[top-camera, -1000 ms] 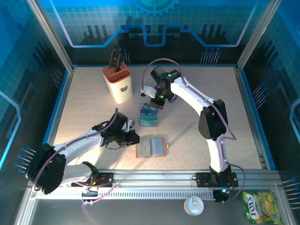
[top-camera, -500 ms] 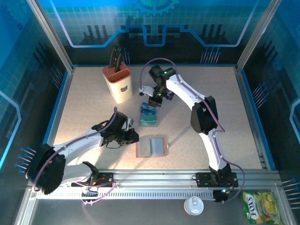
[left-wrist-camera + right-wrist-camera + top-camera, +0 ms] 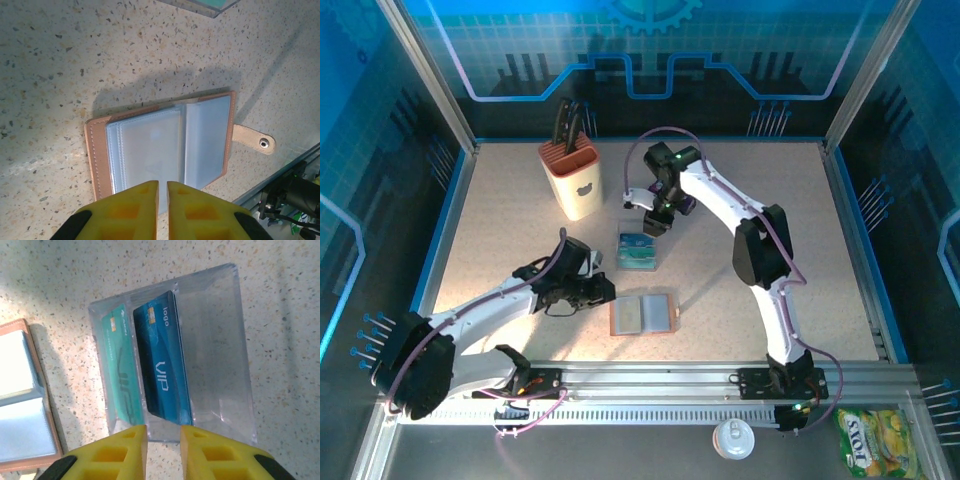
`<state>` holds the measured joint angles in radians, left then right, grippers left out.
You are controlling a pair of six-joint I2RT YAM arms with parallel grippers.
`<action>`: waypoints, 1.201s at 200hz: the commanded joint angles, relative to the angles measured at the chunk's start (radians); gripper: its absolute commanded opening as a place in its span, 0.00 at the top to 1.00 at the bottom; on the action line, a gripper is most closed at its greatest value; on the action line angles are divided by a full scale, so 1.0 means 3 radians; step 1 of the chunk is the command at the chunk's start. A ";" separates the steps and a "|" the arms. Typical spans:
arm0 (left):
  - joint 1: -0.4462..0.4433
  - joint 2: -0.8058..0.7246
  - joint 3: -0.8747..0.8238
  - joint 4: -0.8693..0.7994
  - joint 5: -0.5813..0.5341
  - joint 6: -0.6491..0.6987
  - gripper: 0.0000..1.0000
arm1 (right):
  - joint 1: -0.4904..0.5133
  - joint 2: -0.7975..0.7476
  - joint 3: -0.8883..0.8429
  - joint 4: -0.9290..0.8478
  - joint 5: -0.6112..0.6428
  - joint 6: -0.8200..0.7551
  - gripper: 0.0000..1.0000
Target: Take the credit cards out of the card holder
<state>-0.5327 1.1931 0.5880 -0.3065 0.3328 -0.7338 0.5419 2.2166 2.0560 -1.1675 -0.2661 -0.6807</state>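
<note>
Right wrist: right claw (image 3: 164, 432) was slightly apart, empty, over tray (image 3: 215, 350) with cards (image 3: 162, 370). Left claw (image 3: 162, 187) was together at holder (image 3: 160, 145); a nudge could slide unpinned holder.

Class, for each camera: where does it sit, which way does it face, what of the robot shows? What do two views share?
Top external: above and behind the bases, looking down on the table; both arms, left end effector and right end effector.
Left wrist: on the left arm, facing down at the open card holder; own yellow fingers.
Right wrist: on the right arm, facing down at the clear tray with credit cards; own yellow fingers.
Shared: both wrist views show the card holder.
</note>
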 commanded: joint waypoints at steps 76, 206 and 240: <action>0.0026 0.0007 0.0091 -0.0053 0.0010 -0.0044 0.86 | 0.0128 -0.1555 -0.1844 0.1535 -0.0090 0.1316 0.70; 0.0015 -0.0245 -0.0239 0.0159 -0.0088 -0.0185 0.73 | 0.0946 -0.2941 -0.4081 0.3227 0.0542 0.3772 0.70; 0.0009 -0.0352 -0.0378 0.0431 -0.0361 -0.0120 0.67 | 0.1198 -0.3020 -0.4446 0.3653 0.1129 0.3783 0.70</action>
<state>-0.5327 1.1221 0.5117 -0.2481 0.2989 -0.7837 0.8589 1.3403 0.7952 -0.2218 -0.0776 0.3950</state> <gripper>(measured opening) 0.322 0.299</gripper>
